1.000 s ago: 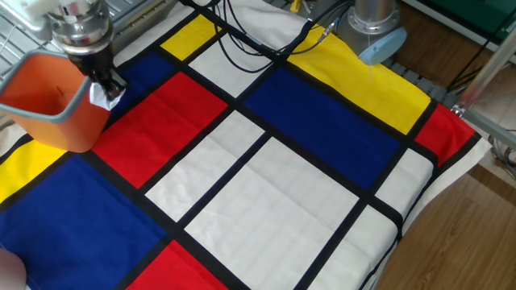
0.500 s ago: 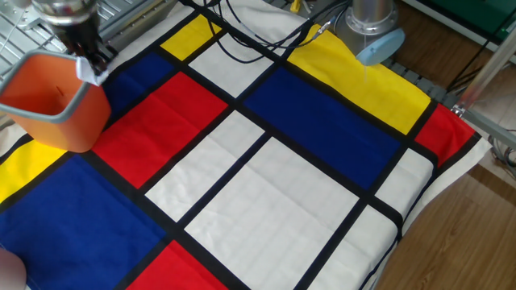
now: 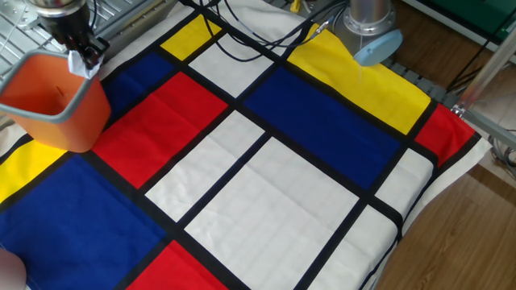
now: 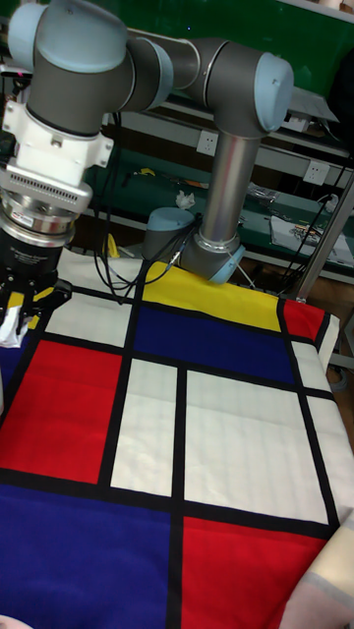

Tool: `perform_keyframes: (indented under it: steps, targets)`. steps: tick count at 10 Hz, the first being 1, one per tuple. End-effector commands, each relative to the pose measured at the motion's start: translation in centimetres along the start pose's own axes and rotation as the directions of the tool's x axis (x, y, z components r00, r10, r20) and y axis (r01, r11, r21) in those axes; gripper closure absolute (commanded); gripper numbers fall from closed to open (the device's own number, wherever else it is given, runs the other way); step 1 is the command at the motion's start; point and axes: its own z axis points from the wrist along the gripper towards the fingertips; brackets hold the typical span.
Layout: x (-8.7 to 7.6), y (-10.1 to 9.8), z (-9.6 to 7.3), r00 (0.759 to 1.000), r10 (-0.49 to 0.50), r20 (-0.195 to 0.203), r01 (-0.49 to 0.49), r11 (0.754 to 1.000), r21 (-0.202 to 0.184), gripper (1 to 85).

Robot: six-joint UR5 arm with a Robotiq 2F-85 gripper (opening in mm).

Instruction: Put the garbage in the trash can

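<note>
The garbage, a small crumpled white paper ball, is held between the fingers of my gripper, which is shut on it. It hangs at the far right rim of the trash can, an orange bin with a grey rim standing at the table's left edge. In the tall fixed view the gripper sits at the left border with the garbage at its tip; the trash can is out of that view.
The table wears a cloth of red, blue, yellow and white blocks. Black cables run across its far side toward the arm's base. A metal rack stands behind the bin.
The gripper has risen and moved left and back with the paper ball, from beside the bin's right wall up to its rim.
</note>
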Motion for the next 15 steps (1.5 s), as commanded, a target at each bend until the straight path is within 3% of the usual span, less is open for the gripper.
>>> perform_keyframes:
  steps: [1, 3, 4, 6, 8, 9, 11, 15]
  targets:
    - [0.5, -0.8, 0.0, 0.991, 0.135, -0.014, -0.134, 0.991, 0.017, 84.7]
    - [-0.6, -1.6, 0.0, 0.978, 0.207, 0.036, -0.209, 0.977, 0.04, 84.7]
    - [-0.6, -2.1, 0.0, 0.974, 0.222, 0.04, -0.224, 0.973, 0.058, 84.7]
    - [0.1, -1.9, 0.0, 0.986, 0.165, 0.012, -0.165, 0.985, 0.056, 84.7]
    - [0.7, -0.7, 0.0, 0.997, 0.078, -0.021, -0.078, 0.997, 0.012, 84.7]
    - [0.6, -2.6, 0.5, 0.999, 0.04, -0.023, -0.04, 0.999, 0.008, 84.7]
    - [0.6, -4.5, 1.2, 1.0, 0.009, -0.017, -0.009, 1.0, 0.017, 84.7]
    - [-1.4, -6.3, 2.7, 0.999, -0.046, 0.004, 0.046, 0.999, 0.028, 84.7]
